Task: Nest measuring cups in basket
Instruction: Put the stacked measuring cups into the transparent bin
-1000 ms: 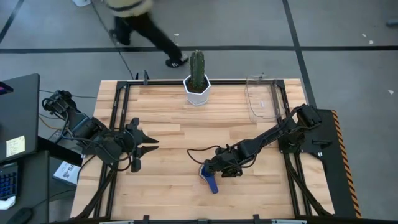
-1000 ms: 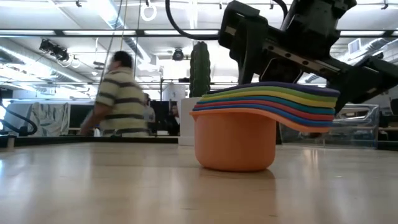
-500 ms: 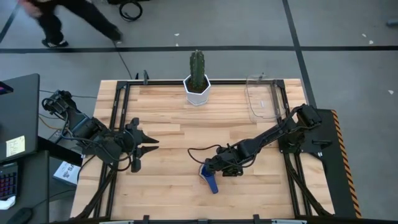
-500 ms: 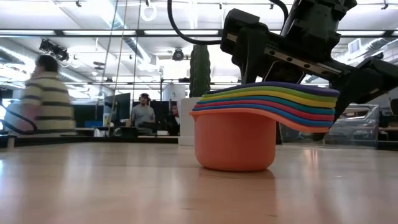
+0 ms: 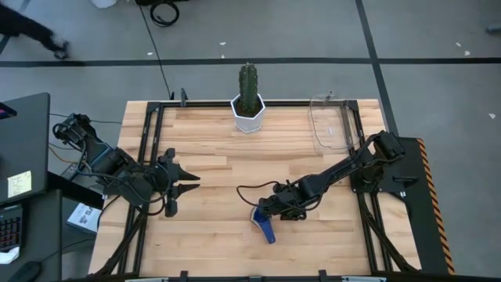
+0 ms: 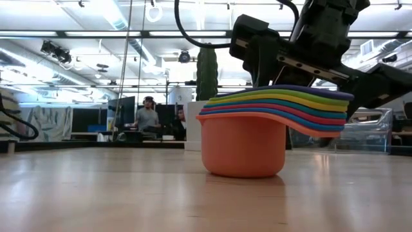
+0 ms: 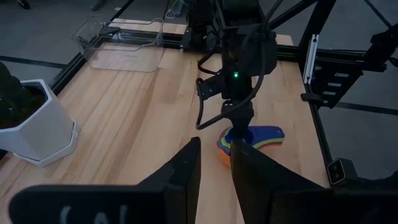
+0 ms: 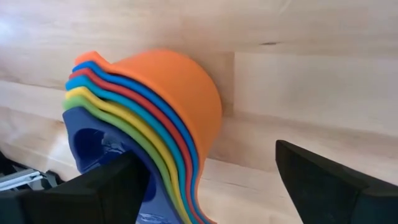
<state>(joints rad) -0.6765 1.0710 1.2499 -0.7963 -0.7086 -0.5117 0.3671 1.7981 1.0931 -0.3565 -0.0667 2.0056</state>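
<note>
Since a second ago the person walking past the far side of the table has gone almost out of sight; only a foot remains at the top left corner of the overhead view, and in the table-level view the striped shirt is gone, leaving just a seated person [image 6: 148, 115] far back in the room. Both arms have barely shifted.

On the wooden table [image 5: 211, 235] the measuring cups [image 5: 264, 223] sit nested in one stack, a little right of centre and toward the near edge. From table height the stack [image 6: 257, 132] shows an orange cup at the bottom resting on the wood, with coloured rims layered above it up to a purple one, and the handles fanned out to one side.

Directly at the stack is the right gripper [image 5: 270, 210], its jaws spread wide on either side of the cups' wall; its own camera shows one dark finger over the opening of the top blue cup and the other outside the stack [image 8: 149, 124], and they seem not to be touching it, though the near finger is hard to judge.

At the left side of the table waits the left gripper [image 5: 178, 188], well apart from the cups, its fingers [image 7: 180, 180] parted only narrowly and holding nothing.

A clear plastic basket [image 5: 329, 125] stands at the far right corner, well apart from the stack. At the middle of the far edge stands a white pot with a cactus [image 5: 248, 98]
</note>
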